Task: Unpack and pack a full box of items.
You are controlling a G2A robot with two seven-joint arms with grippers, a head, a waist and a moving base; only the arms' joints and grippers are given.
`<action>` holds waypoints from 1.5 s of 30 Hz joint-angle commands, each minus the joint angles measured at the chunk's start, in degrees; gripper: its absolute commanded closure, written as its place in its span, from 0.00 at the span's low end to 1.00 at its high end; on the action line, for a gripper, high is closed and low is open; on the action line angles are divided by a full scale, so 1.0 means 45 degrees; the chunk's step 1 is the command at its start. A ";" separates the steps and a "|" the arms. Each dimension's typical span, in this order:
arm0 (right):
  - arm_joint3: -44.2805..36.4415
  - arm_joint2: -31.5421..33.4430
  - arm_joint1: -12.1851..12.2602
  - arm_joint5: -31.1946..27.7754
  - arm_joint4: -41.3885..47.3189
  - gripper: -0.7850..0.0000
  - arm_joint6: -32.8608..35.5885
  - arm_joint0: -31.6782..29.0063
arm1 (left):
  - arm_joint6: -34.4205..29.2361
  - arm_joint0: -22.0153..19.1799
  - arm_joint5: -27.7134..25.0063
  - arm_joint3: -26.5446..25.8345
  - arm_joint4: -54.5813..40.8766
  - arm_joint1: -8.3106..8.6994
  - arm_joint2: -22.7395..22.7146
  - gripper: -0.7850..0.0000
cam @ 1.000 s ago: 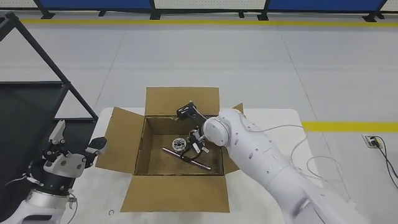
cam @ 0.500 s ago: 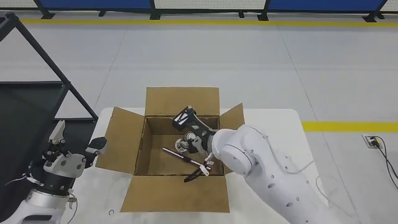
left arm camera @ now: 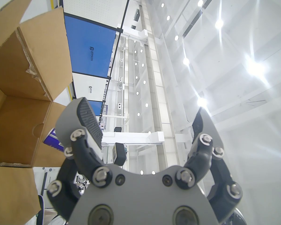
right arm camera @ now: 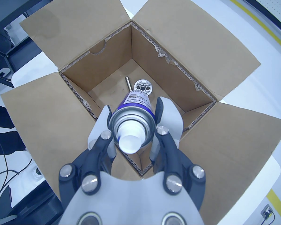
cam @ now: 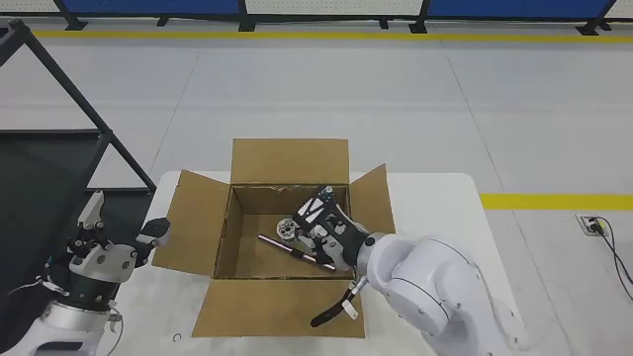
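The open cardboard box [cam: 292, 161] stands mid-table with all flaps spread. My right gripper [right arm camera: 133, 108] hangs over the box's corner, shut on a blue-purple spray can [right arm camera: 137, 100] with a white cap, which points down into the box. In the top view this gripper [cam: 323, 225] sits over the box's right side. On the box floor lie a thin metal rod [right arm camera: 128, 83] and a round metal disc [right arm camera: 143, 86], also seen from above as the rod [cam: 293, 250] and disc [cam: 285, 226]. My left gripper [left arm camera: 142, 111] is open and empty, aimed upward beside the box's left flap [left arm camera: 37, 59].
The white table [cam: 435, 198] carries the box. A black metal frame [cam: 59, 148] stands at the left, close to my left gripper [cam: 126, 223]. Cables and a socket strip [right arm camera: 36, 172] lie on the floor by the table.
My right arm has drawn back from deep inside the box toward its front right, rising with the can. The left arm has not moved.
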 commanded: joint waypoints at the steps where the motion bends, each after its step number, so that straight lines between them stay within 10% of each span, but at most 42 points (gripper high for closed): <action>1: -0.0001 0.0001 0.0000 0.0000 0.0000 1.00 0.0000 -0.0001 | 0.0000 0.0000 0.0000 0.0000 0.0000 0.0000 0.0000 0.00; 15: -0.1630 0.0557 0.0104 -0.0603 0.0191 1.00 -0.0142 -0.0437 | 0.0000 0.0000 0.0000 0.0000 0.0000 0.0000 0.0000 0.00; 25: -0.5976 0.3691 0.0651 -0.0784 -0.0135 1.00 0.0711 -0.3241 | 0.0000 0.0000 0.0000 0.0000 0.0000 0.0000 0.0000 0.00; 45: -0.5976 0.9360 0.1091 0.0360 0.0509 1.00 0.0878 -0.6744 | 0.0000 0.0000 0.0000 0.0000 0.0000 0.0000 0.0000 0.00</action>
